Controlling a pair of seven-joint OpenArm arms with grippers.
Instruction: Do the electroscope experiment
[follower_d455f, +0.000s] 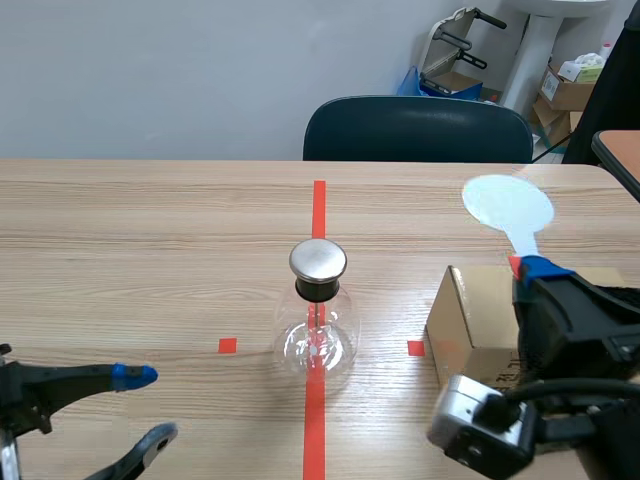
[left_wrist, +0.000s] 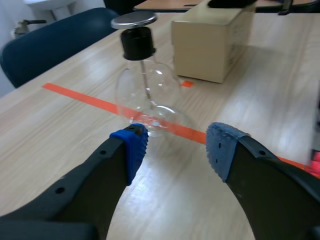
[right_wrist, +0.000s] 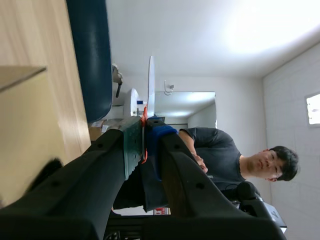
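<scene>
While right gripper (follower_d455f: 525, 268) clamps paddle (follower_d455f: 508, 206) | left gripper (follower_d455f: 152, 405) agape | box (follower_d455f: 470, 320) print unreadable

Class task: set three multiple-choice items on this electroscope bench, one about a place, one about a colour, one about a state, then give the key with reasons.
1. Where does the electroscope flask stand? A) on a box B) on the long tape line C) on a chair
2. What colour is its stopper? A) black B) white C) green
3. How is the right tool? A) open B) shut on nothing C) shut on the pale paddle
Key: 1 B, the line passes under its base; 2 A, a black collar sits below the metal disc; 3 C, the paddle's handle is pinched in its grip.
</scene>
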